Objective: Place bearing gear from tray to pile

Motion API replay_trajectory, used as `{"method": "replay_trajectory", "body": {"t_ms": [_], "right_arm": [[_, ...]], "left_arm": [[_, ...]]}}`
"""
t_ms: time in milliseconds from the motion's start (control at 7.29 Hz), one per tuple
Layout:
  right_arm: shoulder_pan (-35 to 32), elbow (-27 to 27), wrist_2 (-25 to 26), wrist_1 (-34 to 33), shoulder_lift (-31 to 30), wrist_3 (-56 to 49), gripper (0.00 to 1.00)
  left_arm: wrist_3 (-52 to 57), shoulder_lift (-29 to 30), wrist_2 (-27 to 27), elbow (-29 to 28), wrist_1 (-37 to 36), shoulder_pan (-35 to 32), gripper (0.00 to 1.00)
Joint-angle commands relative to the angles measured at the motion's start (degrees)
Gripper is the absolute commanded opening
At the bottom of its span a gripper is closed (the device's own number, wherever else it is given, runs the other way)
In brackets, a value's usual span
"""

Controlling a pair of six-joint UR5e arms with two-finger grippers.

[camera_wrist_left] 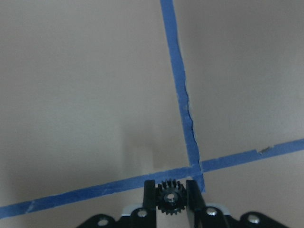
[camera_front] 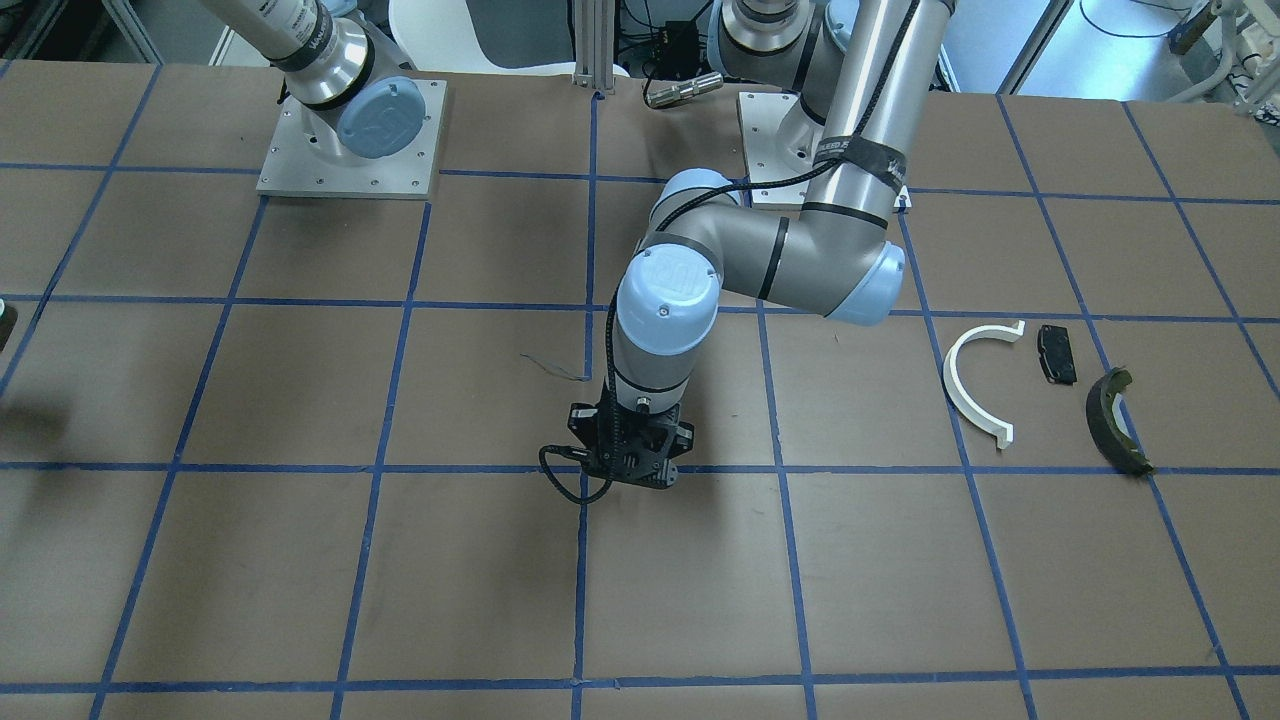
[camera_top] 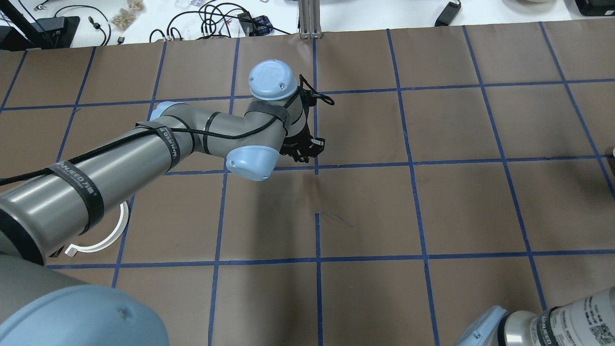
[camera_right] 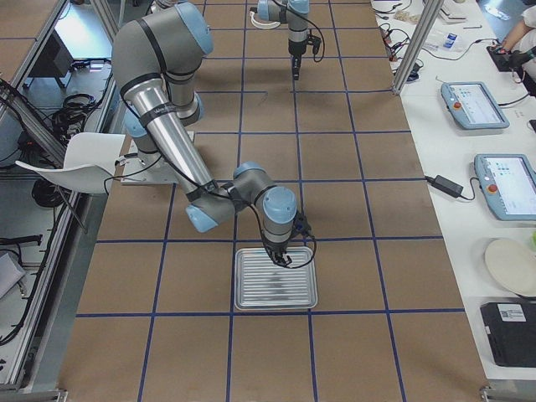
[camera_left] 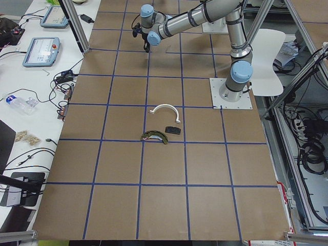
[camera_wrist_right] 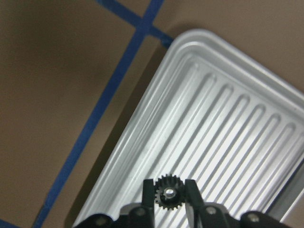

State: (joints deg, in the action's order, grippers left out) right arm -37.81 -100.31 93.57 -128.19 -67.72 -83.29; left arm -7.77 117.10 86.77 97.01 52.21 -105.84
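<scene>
My left gripper (camera_wrist_left: 170, 186) is shut on a small black bearing gear (camera_wrist_left: 169, 199) and holds it above a blue tape crossing near the table's middle (camera_front: 628, 478). My right gripper (camera_wrist_right: 168, 184) is shut on a second black bearing gear (camera_wrist_right: 168, 194) over the ribbed metal tray (camera_wrist_right: 142, 123), which also shows in the exterior right view (camera_right: 276, 293). The pile lies on the robot's left: a white half-ring arc (camera_front: 975, 385), a small flat black pad (camera_front: 1056, 353) and a dark olive brake-shoe piece (camera_front: 1115, 420). The left gripper is well apart from the pile.
The table is brown with a blue tape grid. The two arm base plates (camera_front: 350, 140) stand at the robot's edge. Cables, tablets and a bottle lie on the side bench (camera_left: 41, 51) beyond the table.
</scene>
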Motion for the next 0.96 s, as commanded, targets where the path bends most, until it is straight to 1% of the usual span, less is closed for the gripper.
{"method": "replay_trajectory", "body": {"t_ms": [0, 275, 412, 549, 686, 824], "right_arm": [[-10.30, -0.76, 0.47, 3.64, -6.44, 12.64, 0.21], [-21.11, -5.39, 0.65, 3.92, -8.65, 30.29, 0.21], [-26.12, -7.33, 0.47, 3.83, -9.70, 39.34, 0.18], [-31.13, -8.66, -0.22, 3.83, -10.24, 46.83, 0.18], [-36.93, -8.85, -0.93, 3.48, -10.33, 56.48, 0.19], [-44.90, -7.89, -1.37, 2.87, -9.72, 68.32, 0.19]], "left_arm": [[2.83, -3.27, 1.56, -3.30, 9.01, 9.19, 0.00], [14.14, -6.00, 1.74, -3.58, 12.90, 20.53, 0.00], [20.54, -7.23, 3.82, -2.88, 13.18, 25.02, 0.00], [24.87, -7.76, 6.11, -2.62, 13.27, 28.38, 0.00], [28.91, -8.20, 6.22, -2.18, 13.88, 32.41, 0.00], [34.35, -8.47, 6.39, -0.43, 13.80, 36.63, 0.00]]}}
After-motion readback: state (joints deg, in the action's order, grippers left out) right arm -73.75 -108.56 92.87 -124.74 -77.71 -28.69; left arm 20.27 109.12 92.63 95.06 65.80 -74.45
